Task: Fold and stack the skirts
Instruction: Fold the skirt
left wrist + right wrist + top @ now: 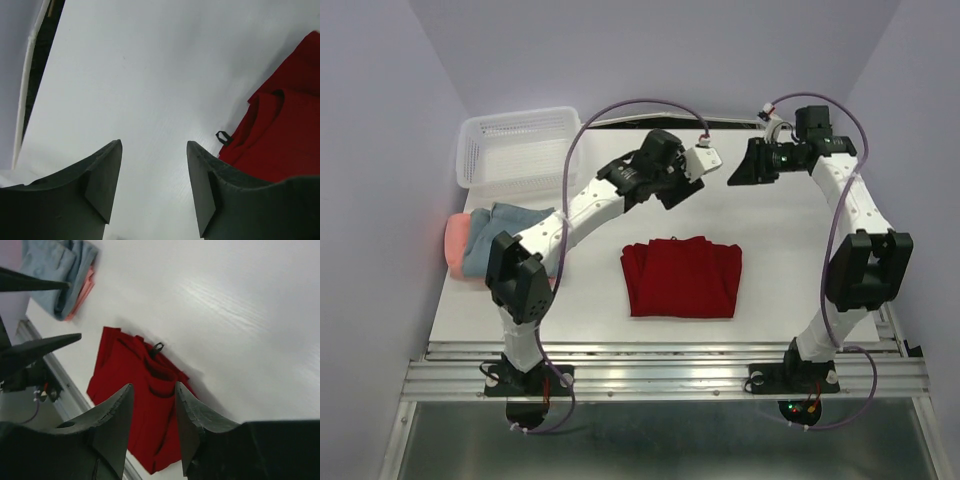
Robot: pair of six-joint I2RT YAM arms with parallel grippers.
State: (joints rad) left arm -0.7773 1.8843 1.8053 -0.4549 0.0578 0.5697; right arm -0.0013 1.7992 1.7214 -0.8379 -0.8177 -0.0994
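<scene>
- Lying folded into a flat rectangle on the white surface, the large dark red pleated cloth skirt has its small black hanger loop poking out at the far edge.
- To the left of the red skirt, at the surface's edge, the dusty blue-grey cloth skirt rests folded on the salmon-pink pleated cloth skirt. The pink shows beneath it and past its outer side.
- Beyond the red skirt and to its left stands the white plastic mesh basket. It appears to hold nothing.
- The left end effector hangs in the air just beyond the red skirt's far edge. Its fingers are spread wide, with only bare surface between them.
- The right end effector hangs beside it, also past the far edge. Its fingers are parted more narrowly and nothing is caught in them.
- Judging by how things lie, the folding looks done and the red skirt has yet to join the other two.
- The red cloth should be light, soft and limp. Its layers will likely slide apart or sag open if lifted by one corner.
- A sensible hold is a pinch through all the layers at two opposite edges, one end effector on each.
- The hanger loop is too slight to carry it.
- Dragging risks undoing the pleats, so a lift clear of the surface seems safer.
</scene>
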